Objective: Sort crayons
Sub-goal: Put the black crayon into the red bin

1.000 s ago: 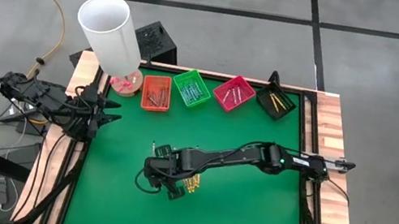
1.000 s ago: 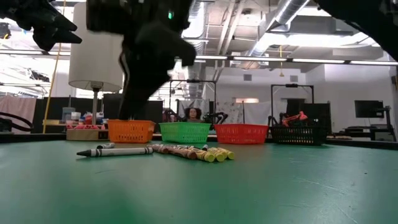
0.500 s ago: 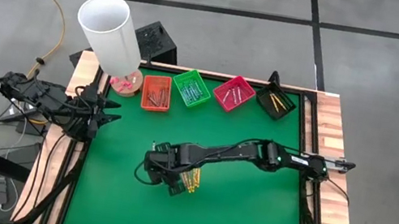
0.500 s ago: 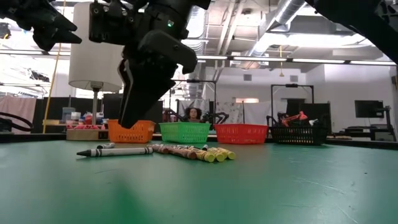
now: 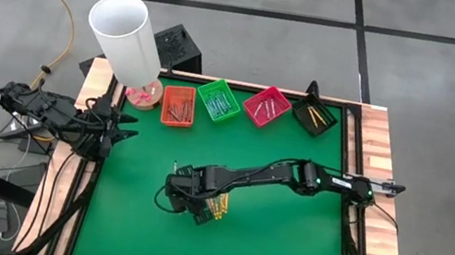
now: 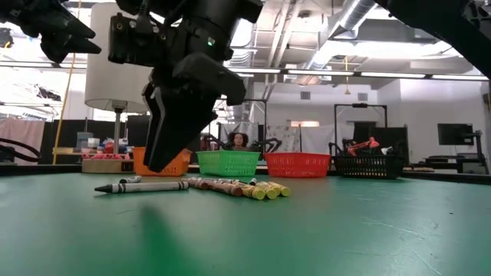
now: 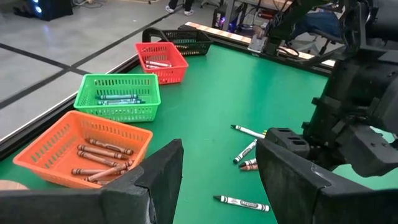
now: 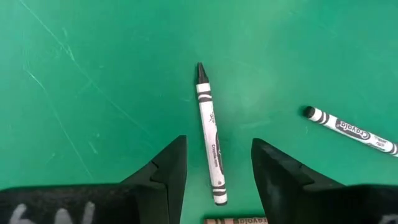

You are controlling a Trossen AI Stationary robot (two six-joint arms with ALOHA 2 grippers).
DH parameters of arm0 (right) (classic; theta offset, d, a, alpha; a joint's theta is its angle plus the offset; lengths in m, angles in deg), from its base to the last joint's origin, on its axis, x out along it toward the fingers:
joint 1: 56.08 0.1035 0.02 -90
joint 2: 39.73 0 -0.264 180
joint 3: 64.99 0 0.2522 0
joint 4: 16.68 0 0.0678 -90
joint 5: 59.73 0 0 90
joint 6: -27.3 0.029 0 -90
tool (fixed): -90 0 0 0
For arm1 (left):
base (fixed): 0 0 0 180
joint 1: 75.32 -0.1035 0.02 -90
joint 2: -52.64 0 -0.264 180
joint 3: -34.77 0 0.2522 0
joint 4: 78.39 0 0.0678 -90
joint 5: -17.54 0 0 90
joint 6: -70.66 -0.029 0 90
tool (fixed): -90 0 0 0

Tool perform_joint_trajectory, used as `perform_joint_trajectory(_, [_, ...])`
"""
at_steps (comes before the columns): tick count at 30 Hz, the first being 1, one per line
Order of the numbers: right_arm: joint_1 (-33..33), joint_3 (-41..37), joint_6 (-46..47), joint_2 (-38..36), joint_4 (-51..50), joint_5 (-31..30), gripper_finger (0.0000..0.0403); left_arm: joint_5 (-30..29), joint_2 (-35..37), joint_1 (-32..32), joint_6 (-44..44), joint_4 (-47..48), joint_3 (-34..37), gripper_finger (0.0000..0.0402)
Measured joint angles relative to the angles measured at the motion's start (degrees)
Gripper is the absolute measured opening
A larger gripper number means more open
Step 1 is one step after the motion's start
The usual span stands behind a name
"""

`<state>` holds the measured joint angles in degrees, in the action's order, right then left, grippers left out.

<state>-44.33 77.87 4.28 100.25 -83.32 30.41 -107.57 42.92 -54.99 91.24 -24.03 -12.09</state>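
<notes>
Right wrist view: a second white-wrapped, black-tipped crayon runs off the frame edge, and a brown paper-wrapped crayon shows only a sliver. High view: the dark right arm covers most of the loose crayon cluster, colours there too small to tell.

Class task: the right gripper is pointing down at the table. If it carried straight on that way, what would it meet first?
Probably the white crayon with the black tip, lying flat between the open right gripper fingers; the green mat lies right beneath it. How high the gripper hangs above it is unclear.
</notes>
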Motion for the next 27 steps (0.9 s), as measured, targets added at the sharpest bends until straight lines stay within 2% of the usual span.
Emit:
perform_joint_trajectory(20, [-0.61, -0.01, -0.22, 0.01, -1.15, 0.02, 0.0172, -0.04, 0.0, -0.01, 0.0, 0.0, 0.0, 0.0192])
perform_joint_trajectory(27, [-0.61, 0.11, -0.79, 2.47, -1.64, -0.02, 0.0171, -0.02, 0.02, 0.0, 0.02, 0.02, 0.0, 0.0192])
